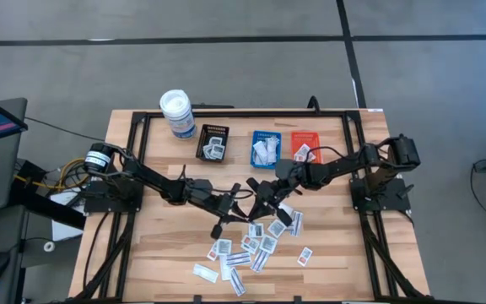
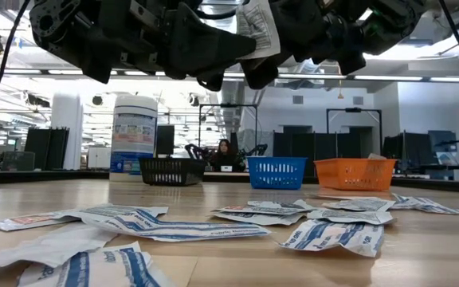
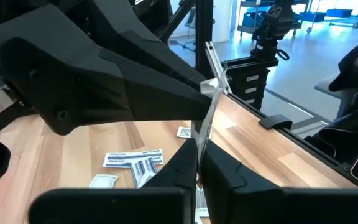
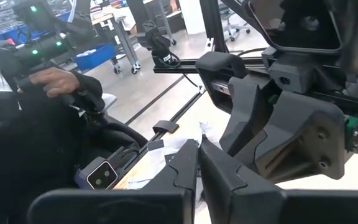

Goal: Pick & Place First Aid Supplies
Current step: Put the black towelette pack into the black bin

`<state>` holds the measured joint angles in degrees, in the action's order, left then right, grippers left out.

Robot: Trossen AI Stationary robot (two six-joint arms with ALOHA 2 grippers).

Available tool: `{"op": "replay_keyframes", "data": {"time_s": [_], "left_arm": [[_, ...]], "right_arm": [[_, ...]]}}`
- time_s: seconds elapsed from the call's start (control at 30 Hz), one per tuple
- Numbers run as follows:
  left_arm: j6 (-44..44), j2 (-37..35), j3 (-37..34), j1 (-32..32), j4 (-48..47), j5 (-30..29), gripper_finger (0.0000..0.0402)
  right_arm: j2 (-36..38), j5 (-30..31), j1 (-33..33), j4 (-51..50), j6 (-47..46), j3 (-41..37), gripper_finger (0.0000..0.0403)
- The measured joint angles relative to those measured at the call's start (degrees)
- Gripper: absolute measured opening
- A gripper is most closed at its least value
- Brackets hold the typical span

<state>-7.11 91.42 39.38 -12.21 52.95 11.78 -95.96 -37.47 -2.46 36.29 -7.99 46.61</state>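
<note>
Left tool (image 1: pixel 229 205) pinching one white packet (image 3: pixel 205 118) on edge above mid-surface (image 1: pixel 159 253), right tool (image 1: pixel 264 192) close beside with fingers apparently closed on the same packet, loose packets (image 1: pixel 251 249) scattered toward front edge, print unreadable, canister (image 1: pixel 177 114) at rear.

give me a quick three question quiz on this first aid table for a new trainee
1. True or false: in the high view, the white round plastic canister stands left of the small black mesh tray.
2. Which tray sits between the other two? A the black one; B the small blue mesh tray; C the small orange mesh tray.
3. What does the left hand pinch?
Key: 1 true; 2 B; 3 a flat white paper packet.
</note>
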Motion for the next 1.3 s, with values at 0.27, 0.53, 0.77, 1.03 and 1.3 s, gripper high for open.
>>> {"op": "replay_keyframes", "data": {"time_s": [0.27, 0.53, 0.77, 1.03, 1.3], "left_arm": [[0.1, 0.0, 0.0, -0.2, -0.7, -0.2, 0.001], [1.1, 0.0, 0.0, -0.3, -1.2, -0.8, 0.0011], [0.7, 0.0, 0.0, -0.3, -2.0, -13.3, 0.0014], [-3.0, 0.0, 0.0, -0.3, -2.0, -20.0, 0.001], [-3.2, 0.0, 0.0, -0.3, -2.0, -23.8, 0.0009]], "right_arm": [[0.0, -0.3, 2.4, 0.0, 0.0, 0.0, 0.0079], [3.5, 0.1, 4.3, -4.7, 2.6, 0.0, 0.0139], [12.4, 7.3, 2.5, -20.1, 5.2, 0.0, 0.0166], [12.4, 38.1, -4.8, -24.6, 8.4, 0.0, 0.0177], [12.3, 42.3, -5.8, -23.4, 8.1, 0.0, 0.0177]]}}
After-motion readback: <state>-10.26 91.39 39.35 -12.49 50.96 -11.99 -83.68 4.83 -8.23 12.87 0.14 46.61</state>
